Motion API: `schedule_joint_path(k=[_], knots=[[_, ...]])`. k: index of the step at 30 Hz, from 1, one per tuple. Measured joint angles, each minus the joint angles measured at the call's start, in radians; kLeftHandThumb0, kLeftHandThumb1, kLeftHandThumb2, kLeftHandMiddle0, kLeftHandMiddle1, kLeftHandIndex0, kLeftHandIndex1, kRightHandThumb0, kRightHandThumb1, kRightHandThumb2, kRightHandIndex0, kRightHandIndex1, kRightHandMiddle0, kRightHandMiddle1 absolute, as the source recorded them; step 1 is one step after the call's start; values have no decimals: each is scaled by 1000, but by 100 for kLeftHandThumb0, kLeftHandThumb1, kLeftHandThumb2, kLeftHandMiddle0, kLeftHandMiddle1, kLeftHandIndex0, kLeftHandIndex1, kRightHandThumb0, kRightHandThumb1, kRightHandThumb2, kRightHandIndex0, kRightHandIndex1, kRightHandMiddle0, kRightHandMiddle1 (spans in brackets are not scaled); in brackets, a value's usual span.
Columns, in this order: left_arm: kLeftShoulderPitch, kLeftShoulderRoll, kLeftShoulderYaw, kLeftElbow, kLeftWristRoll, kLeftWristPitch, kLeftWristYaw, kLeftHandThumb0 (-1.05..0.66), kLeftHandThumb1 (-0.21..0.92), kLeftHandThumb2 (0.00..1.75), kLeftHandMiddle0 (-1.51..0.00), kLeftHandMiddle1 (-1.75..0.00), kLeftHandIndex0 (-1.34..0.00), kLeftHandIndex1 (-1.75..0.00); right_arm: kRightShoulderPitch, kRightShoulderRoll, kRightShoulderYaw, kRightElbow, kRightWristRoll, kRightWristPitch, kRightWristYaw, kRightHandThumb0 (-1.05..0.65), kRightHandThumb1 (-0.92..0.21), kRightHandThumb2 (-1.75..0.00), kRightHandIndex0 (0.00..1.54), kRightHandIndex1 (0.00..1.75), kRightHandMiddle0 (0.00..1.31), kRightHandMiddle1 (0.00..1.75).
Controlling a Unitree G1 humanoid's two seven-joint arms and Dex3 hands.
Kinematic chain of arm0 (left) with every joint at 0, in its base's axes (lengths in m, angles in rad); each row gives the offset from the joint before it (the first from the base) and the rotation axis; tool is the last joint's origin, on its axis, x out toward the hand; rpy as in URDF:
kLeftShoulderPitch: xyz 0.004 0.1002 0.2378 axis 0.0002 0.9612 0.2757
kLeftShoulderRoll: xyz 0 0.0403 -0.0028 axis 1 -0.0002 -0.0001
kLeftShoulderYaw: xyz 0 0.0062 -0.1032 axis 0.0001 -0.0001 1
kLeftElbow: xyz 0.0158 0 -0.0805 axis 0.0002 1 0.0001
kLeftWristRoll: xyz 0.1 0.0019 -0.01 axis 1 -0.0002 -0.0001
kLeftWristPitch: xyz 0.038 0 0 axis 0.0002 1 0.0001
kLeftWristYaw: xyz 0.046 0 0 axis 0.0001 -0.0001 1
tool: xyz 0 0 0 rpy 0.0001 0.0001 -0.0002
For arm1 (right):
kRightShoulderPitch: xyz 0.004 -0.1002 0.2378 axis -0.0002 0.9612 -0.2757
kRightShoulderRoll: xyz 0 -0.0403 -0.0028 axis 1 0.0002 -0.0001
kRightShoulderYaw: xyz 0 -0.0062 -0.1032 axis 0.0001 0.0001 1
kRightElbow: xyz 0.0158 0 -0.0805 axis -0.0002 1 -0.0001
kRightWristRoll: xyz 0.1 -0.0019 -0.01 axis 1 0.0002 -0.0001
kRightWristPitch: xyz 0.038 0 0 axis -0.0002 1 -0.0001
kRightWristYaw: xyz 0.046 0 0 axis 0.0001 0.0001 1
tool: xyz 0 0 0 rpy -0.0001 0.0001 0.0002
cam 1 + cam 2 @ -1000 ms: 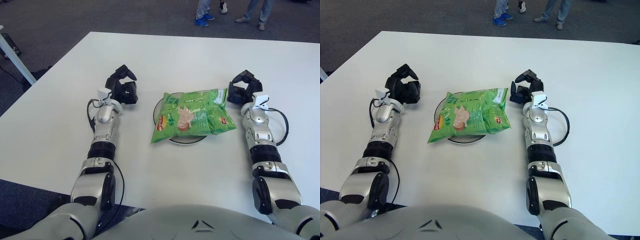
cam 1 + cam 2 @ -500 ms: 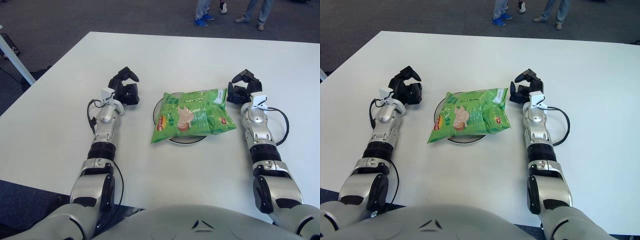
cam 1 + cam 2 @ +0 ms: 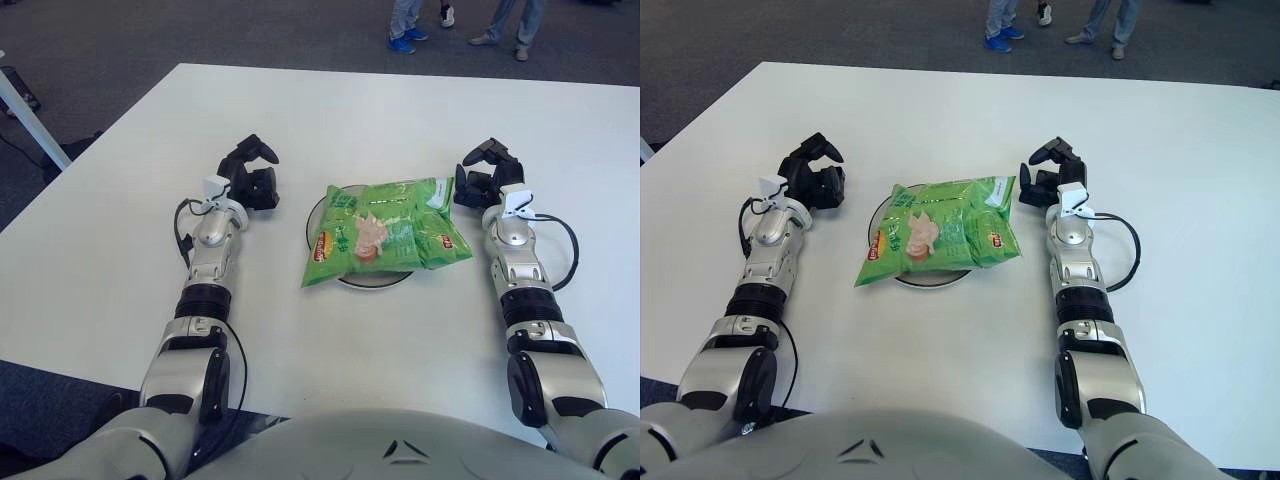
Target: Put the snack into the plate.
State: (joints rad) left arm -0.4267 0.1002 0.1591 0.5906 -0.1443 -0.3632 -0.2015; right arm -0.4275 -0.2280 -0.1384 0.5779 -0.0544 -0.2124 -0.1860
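Note:
A green snack bag (image 3: 385,228) lies flat on a dark-rimmed round plate (image 3: 318,214) in the middle of the white table; the bag covers most of the plate and overhangs it at the front left and right. My left hand (image 3: 250,172) rests on the table to the left of the plate, fingers relaxed and empty. My right hand (image 3: 484,174) rests just right of the bag's far corner, fingers curled and empty, not touching the bag.
The white table (image 3: 350,330) extends all around the plate. A black cable (image 3: 566,250) loops beside my right forearm. People's legs and shoes (image 3: 405,40) stand on the carpet beyond the far edge.
My left hand has shifted slightly right. The right hand, bag and plate have hardly moved.

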Motion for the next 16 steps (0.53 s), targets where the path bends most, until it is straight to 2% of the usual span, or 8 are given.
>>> schedule_joint_path(k=[16], knots=[[0,2,0,4,-3,0,0,-48,32,131,-130,-175,-61,-175,-1,-5,9,7,-5,-16,1,-47,-37,-126,130,175,57,175]])
